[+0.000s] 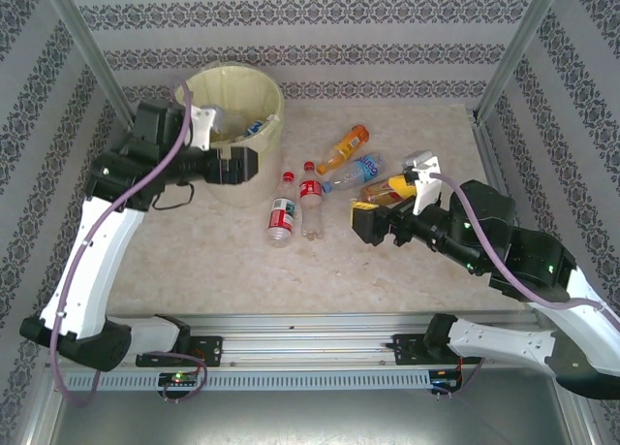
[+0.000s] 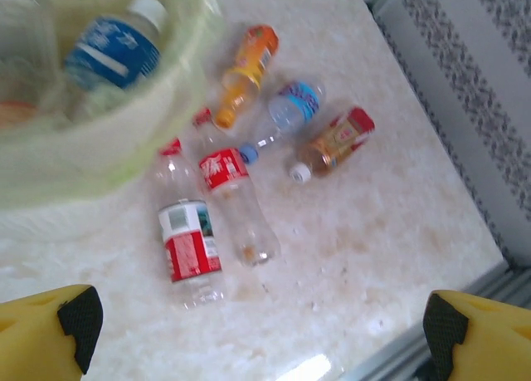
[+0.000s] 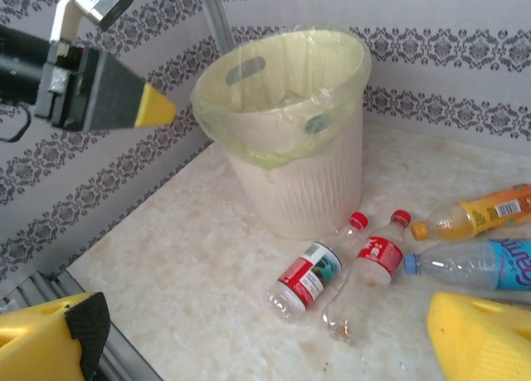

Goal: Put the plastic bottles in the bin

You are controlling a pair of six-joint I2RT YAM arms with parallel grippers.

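- Your left gripper (image 1: 240,164) has its jaws wide apart with nothing between them. In the top view it sits at the 6 o'clock edge of the bin (image 1: 273,115).
- Your right gripper (image 1: 375,227) is also spread wide and holds nothing. It sits just at 4 o'clock of the loose bottles.
- The bin stands upright at about 10 o'clock on the table (image 1: 194,261). Inside it lies a blue-labelled bottle (image 2: 112,53) with a white cap.
- Five bottles lie on their sides near the table's centre, at 4 o'clock of the bin:
  - The red-and-white-labelled bottle (image 1: 282,217) and the clear red-labelled bottle (image 1: 311,201) lie side by side, caps towards 12 o'clock.
  - The orange bottle (image 1: 346,146) lies at 1 o'clock of that pair.
  - The clear blue-banded bottle (image 1: 354,171) lies just below it.
  - The brown bottle (image 1: 390,186) lies closest to your right gripper.
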